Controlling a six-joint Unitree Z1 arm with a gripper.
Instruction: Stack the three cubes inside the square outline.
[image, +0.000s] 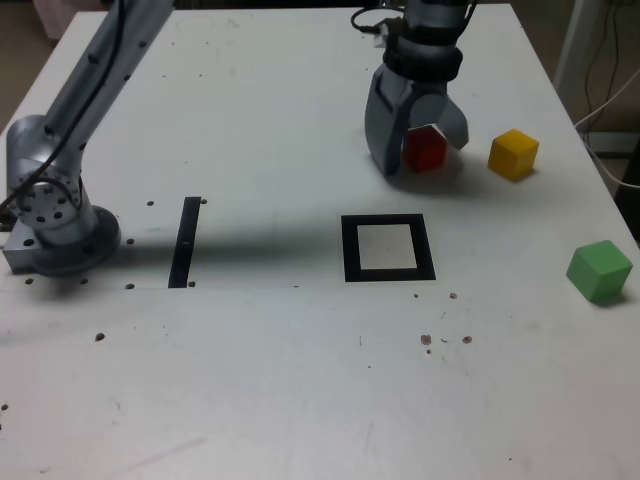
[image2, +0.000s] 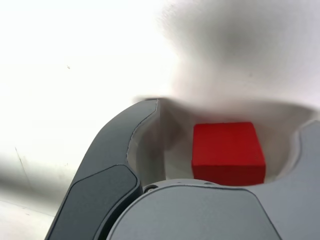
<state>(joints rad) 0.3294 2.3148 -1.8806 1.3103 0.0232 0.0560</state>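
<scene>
So here's where things stand: nothing is stacked. The flat square outline with a thick black border and pale beige centre (image: 351, 250) has no cube in it, and no two cubes are on top of each other.

The small matte red cube (image: 425, 149) is the one being worked on, I'd say. It's on the white tabletop (image: 250, 380), on the far side of the outline. The grey robot gripper (image: 405, 140) is down around it with its fingers wide. In the wrist view there's a visible gap between the cube and the curved dark grey finger (image2: 112, 145). I can't tell if the other side touches, but it doesn't look like a grip to me.

The small matte yellow cube (image: 514, 155) sits by itself just right of the gripper in the exterior view. The small matte green cube (image: 599, 271) is nearer and further right, well apart from the outline.

What's left is basically the whole job: get a proper hold on the red one, bring it near and slightly left into the outline as the base (my guess), then stack the other two on it. Still early days, imo.
</scene>
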